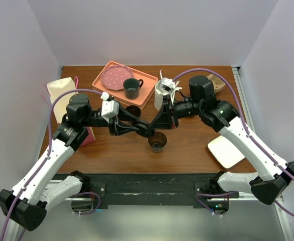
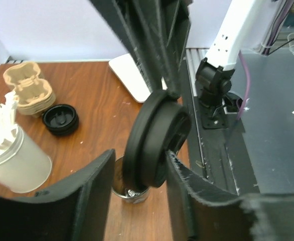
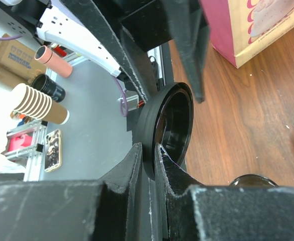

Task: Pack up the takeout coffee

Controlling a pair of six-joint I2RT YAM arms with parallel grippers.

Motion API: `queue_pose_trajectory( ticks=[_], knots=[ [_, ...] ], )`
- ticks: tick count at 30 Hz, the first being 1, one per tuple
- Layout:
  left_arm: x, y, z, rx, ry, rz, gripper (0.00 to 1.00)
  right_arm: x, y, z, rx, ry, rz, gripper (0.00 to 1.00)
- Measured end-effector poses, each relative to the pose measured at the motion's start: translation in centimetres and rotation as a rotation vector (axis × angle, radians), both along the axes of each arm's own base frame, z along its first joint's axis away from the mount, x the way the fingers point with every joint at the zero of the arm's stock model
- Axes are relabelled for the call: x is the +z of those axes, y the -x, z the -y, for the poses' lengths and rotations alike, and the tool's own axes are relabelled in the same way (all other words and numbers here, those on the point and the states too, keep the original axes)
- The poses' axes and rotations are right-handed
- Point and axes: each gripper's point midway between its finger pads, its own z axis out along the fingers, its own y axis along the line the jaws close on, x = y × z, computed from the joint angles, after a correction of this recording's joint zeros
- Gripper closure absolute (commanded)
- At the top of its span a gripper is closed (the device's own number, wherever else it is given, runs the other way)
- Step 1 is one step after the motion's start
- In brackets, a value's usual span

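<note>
Right pincer (image 3: 148, 150) clenched on the rim of the round black lid (image 2: 154, 135), held on edge. Left pincer (image 2: 139, 156) straddled it, jaws not fully closed. The lidless takeout coffee cup (image 1: 157, 143) stood on the tabletop (image 1: 112, 150) just below. The step probably called for levelling and centring the lid before pressing.

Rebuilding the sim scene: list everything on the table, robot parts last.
tray: one, salmon, back centre
plate: one, pink dotted, on tray
mug: one, dark, on tray
paper bag: one, cream and pink, left
tub of sticks: one, white, right of tray
cup carriers: stack, tan, back right
dish: one, white, front right
open cup: one, black, centre front
second cup: one, black, before tray, partly hidden
loose lid: one, black, beside cup carriers
held lid: one, black, over open cup
right gripper: black, pinching held lid's rim
left gripper: black, fingers flanking held lid
</note>
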Motion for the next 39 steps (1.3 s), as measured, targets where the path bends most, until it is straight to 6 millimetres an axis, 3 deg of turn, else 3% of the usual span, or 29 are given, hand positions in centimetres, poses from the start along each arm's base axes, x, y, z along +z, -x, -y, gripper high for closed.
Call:
queue_pose_trajectory(
  ticks=[3,4,7,8,10,11,13,14,22,27,30,32,37,39],
  knots=[
    [0.2,0.3,0.1,-0.013,0.016,-0.025,0.68,-0.2,-0.4,0.0,-0.008,0.002,-0.009,0.8],
    [0.2,0.3,0.2,-0.012,0.02,-0.04,0.71,-0.2,-0.5,0.0,-0.013,0.0,-0.009,0.68],
    [0.2,0.3,0.2,-0.004,0.03,-0.074,0.73,-0.1,-1.1,0.1,-0.04,-0.003,-0.018,0.52],
    [0.2,0.1,0.3,0.007,0.036,-0.087,0.73,-0.1,-1.2,0.1,-0.05,-0.002,-0.021,0.41],
    [0.3,-0.1,0.3,0.028,0.046,-0.12,0.73,-0.3,-2.0,0.2,-0.102,0.011,-0.028,0.32],
    [0.3,-0.3,0.3,0.043,0.052,-0.144,0.74,-0.4,-2.6,0.2,-0.142,0.021,-0.027,0.19],
    [0.4,-0.6,0.3,0.073,0.067,-0.19,0.75,-0.4,-3.6,0.6,-0.22,0.034,-0.034,0.03],
    [0.4,-0.8,0.3,0.089,0.075,-0.22,0.75,-0.4,-4.3,0.8,-0.266,0.037,-0.034,0.02],
    [0.3,-3.2,0.7,0.235,0.145,-0.477,0.78,1.6,-6.0,3.2,-0.537,-0.018,-0.061,0.05],
    [0.3,-4.5,1.0,0.299,0.196,-0.664,0.78,-0.3,-6.3,3.3,-0.597,-0.028,-0.138,0.1],
    [0.2,-4.9,1.2,0.321,0.215,-0.745,0.76,-2.0,-6.9,3.0,-0.619,-0.004,-0.19,0.18],
    [0.2,-5.0,1.2,0.326,0.225,-0.777,0.77,-2.7,-7.4,2.6,-0.627,0.007,-0.217,0.29],
    [-1.6,-5.0,1.3,0.345,0.221,-0.864,0.77,-3.6,-8.5,2.1,-0.659,0.015,-0.248,0.5],
    [-2.2,-5.0,1.3,0.354,0.215,-0.89,0.71,-3.6,-8.7,2.0,-0.666,0.013,-0.256,0.55]
  ],
)
